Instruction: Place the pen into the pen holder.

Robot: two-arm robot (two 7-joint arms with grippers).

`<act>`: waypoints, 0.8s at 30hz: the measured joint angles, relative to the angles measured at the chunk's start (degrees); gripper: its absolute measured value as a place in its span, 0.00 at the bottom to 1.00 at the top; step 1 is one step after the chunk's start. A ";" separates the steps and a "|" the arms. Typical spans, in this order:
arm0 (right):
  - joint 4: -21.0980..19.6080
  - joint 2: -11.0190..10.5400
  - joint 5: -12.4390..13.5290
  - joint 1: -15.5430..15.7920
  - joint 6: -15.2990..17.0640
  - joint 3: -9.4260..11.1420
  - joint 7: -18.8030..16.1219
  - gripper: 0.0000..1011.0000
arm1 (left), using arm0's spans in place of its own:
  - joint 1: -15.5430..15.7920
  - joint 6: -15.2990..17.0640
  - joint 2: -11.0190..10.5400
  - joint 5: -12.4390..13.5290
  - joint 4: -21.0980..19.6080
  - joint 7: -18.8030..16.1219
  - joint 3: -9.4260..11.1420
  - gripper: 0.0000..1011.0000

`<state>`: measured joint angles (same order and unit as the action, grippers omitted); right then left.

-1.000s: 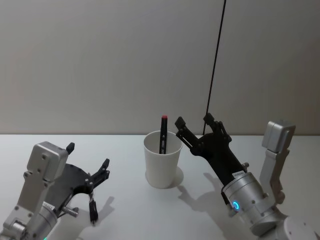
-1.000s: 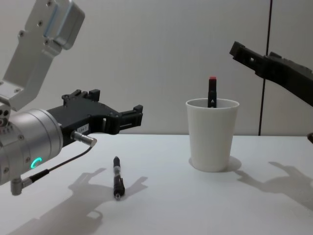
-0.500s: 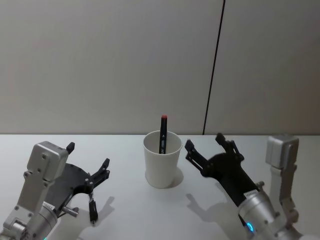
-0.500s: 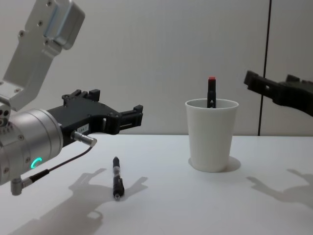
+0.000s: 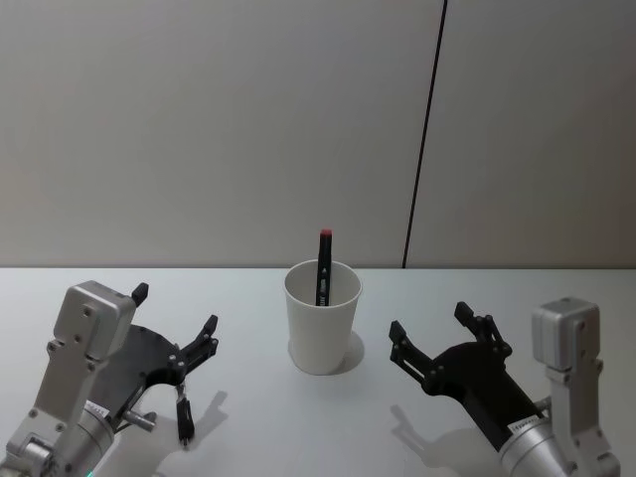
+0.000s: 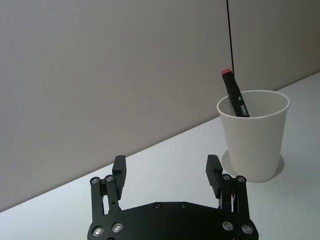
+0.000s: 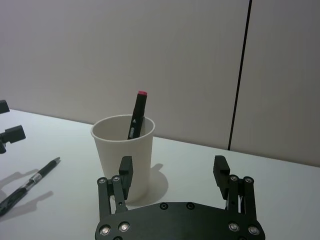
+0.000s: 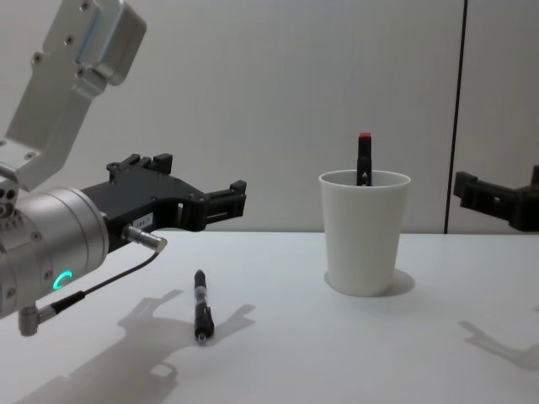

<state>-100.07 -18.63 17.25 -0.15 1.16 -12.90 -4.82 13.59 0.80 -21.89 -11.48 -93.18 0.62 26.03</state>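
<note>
Logged a plain grey wall (image 5: pixel 199 119) far beyond both pincers, cut by one thin dark vertical seam (image 5: pixel 427 129).

Logged a flat white table (image 5: pixel 298 437) beneath both pincers.

Found the left pincer (image 5: pixel 175 308), black fingers on a silver wrist, hovering above the table. Released: fingers spread wide, nothing between them, fingertips pointing forward and toward the middle.

Found the right pincer (image 5: pixel 429 323), same build, low over the table on the opposite side. Also released: fingers wide apart, gripping nothing, tips aimed forward.

Located the plain white tapered paper cup with a rolled rim (image 5: pixel 323 333) upright on the table between the two pincers. Ahead and to the right of the left pincer, ahead and to the left of the right pincer. Touching neither.

Located the black marker-style pen with a red end cap (image 5: pixel 323 263) standing inside that cup, tilted slightly, leaning on the inner wall. Red end up, well clear of the rim. Apart from both pincers, just beyond and left of the right pincer's fingertips.

Located a slim black ballpoint pen (image 5: pixel 184 417) lying flat on the table, directly below the left pincer's fingertips. Confirmed from the chest camera a clear gap between finger and pen. Well apart from the right pincer, on the far side of the cup from it.
</note>
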 joint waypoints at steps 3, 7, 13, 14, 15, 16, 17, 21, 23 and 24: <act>-0.88 -0.53 -0.58 0.76 0.62 -0.06 0.77 0.99 | 0.00 0.00 0.00 0.00 0.00 0.00 0.00 0.99; -1.12 -0.68 -0.76 0.96 0.77 -0.08 0.99 0.99 | 0.00 0.00 0.00 0.00 0.00 0.00 0.00 0.99; -1.15 -0.70 -0.79 0.98 0.79 -0.08 1.00 0.99 | 0.00 0.00 0.00 0.00 0.00 0.00 0.00 0.99; -1.16 -0.70 -0.79 0.99 0.79 -0.08 1.01 0.99 | 0.00 0.00 0.00 0.00 0.00 0.00 0.00 0.99; -1.16 -0.71 -0.79 0.99 0.79 -0.08 1.00 0.99 | 0.00 0.00 0.00 0.00 0.00 0.00 0.00 0.99; -1.16 -0.71 -0.79 0.99 0.79 -0.07 1.00 0.99 | 0.00 0.00 0.01 0.00 0.00 0.00 0.00 0.99; -1.16 -0.71 -0.79 0.99 0.79 -0.07 1.00 0.99 | -0.01 0.00 0.02 0.00 0.00 0.01 -0.01 0.99; -1.16 -0.70 -0.79 0.99 0.79 -0.05 1.00 0.99 | -0.09 0.08 0.06 -0.13 -0.10 0.26 -0.10 0.99; -1.16 -0.71 -0.79 0.99 0.79 -0.05 1.00 0.99 | -0.18 0.47 0.08 -0.41 -0.28 0.55 -0.19 0.99; -1.16 -0.71 -0.79 0.99 0.79 -0.04 1.00 0.99 | -0.24 0.63 0.08 -0.51 -0.41 0.65 -0.24 0.99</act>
<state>-101.23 -19.34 16.46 0.84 1.95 -12.94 -3.82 13.34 1.42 -21.81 -11.99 -93.58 1.28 25.79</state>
